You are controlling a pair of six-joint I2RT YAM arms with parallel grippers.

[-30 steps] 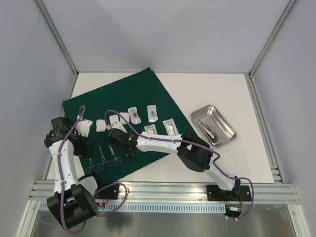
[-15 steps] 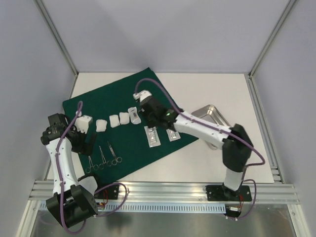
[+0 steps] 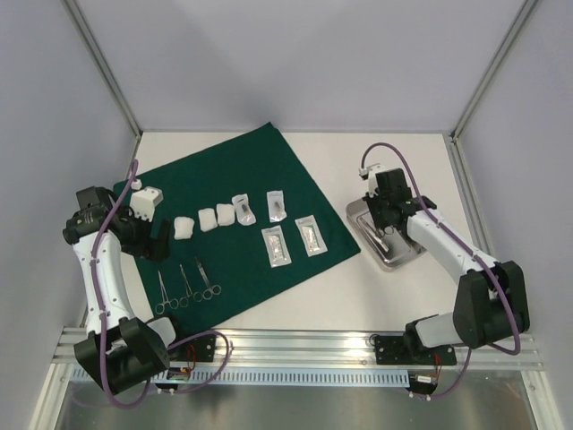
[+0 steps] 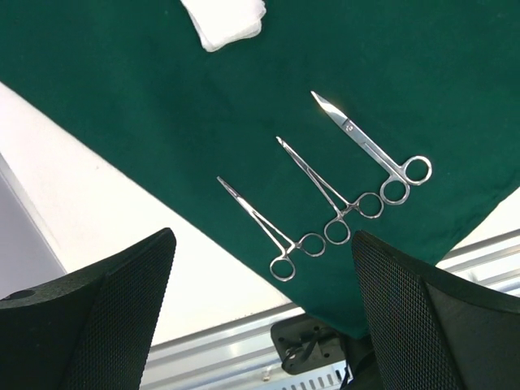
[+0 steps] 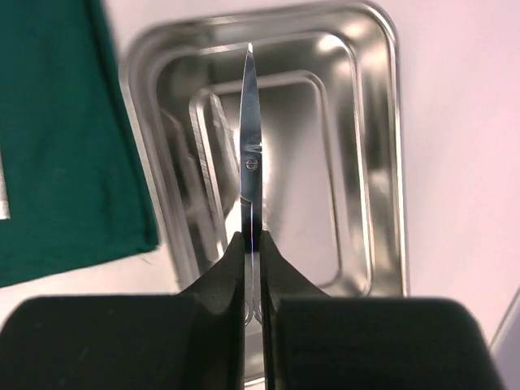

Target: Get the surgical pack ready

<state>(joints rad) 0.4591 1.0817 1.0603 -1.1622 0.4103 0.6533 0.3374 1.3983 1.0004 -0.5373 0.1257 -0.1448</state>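
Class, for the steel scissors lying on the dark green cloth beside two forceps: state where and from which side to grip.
Probably grip the steel scissors across their slim shanks, just behind the pivot screw, from straight above: they lie flat on the dark green cloth, blades closed.

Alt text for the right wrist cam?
The right tool, shut, grips slim steel scissors, blades pointing away over a shallow rectangular steel tray. A dark green cloth corner lies left, on the white table.

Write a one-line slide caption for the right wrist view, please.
Right fingers shut on scissors over the steel tray, green cloth at left.
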